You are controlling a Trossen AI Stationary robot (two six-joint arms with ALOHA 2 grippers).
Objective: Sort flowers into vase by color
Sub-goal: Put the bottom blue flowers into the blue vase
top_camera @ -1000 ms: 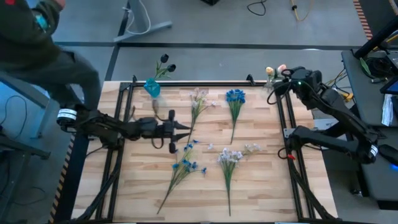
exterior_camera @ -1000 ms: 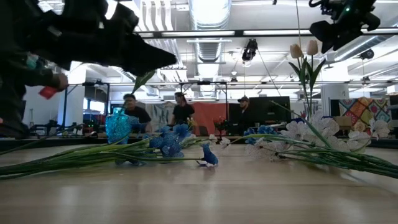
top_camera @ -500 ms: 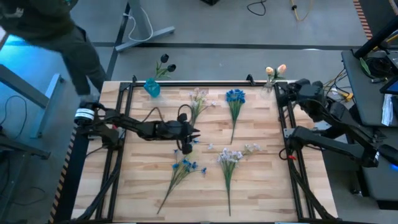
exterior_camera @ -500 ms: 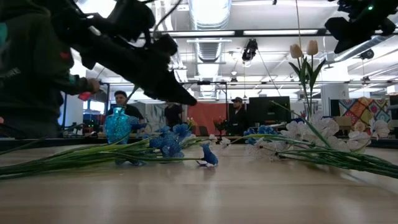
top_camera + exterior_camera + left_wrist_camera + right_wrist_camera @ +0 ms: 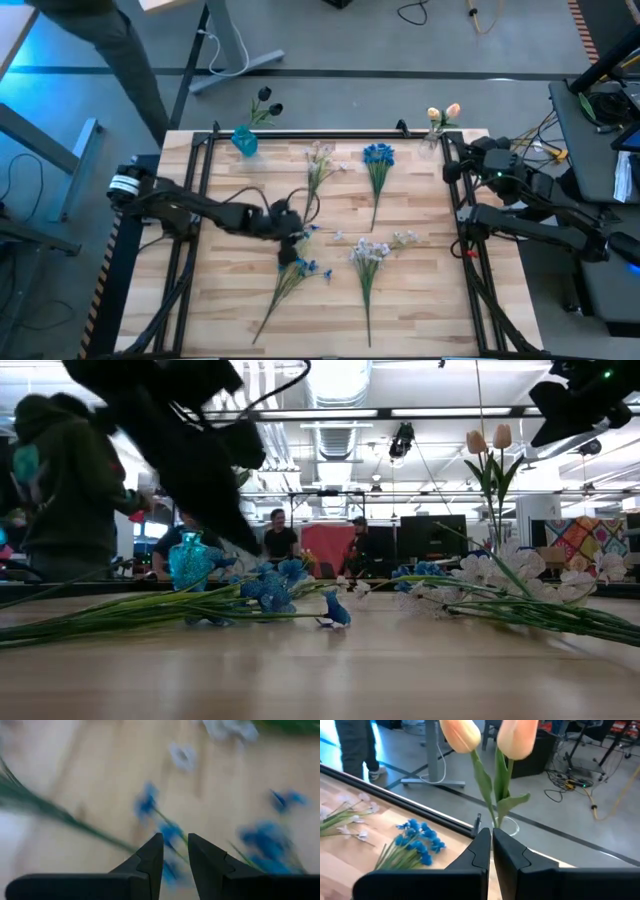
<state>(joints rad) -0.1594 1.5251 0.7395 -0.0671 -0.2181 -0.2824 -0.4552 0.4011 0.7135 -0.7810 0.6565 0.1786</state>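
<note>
From above, the left claw [image 5: 290, 246] hangs over the middle of the wooden table [image 5: 420, 300], directly above the head of a blue sprig [image 5: 298, 268] whose stem trails away toward the table's near edge, a spot that suggests it is lining up a pick. A white sprig [image 5: 368, 252] lies just to its right; another white sprig [image 5: 320, 158] and a second blue bunch [image 5: 378, 155] lie beyond it. The blue vase [image 5: 245, 140] stands at the far left corner. The right claw [image 5: 452, 152] waits at the far right corner, beside the peach tulips [image 5: 441, 114] already standing upright there.

At table height, the left arm looms dark over the blue blossoms [image 5: 270, 588]; the vase [image 5: 188, 563] stands behind them and people stand in the room beyond.

The left wrist camera shows its fingers [image 5: 151, 856] narrowly parted, nothing between them, blue blossoms [image 5: 170, 831] just ahead.

The right wrist camera shows its fingers [image 5: 481, 846] pressed together and empty, the tulip stems [image 5: 487, 785] rising just beyond the tips.
</note>
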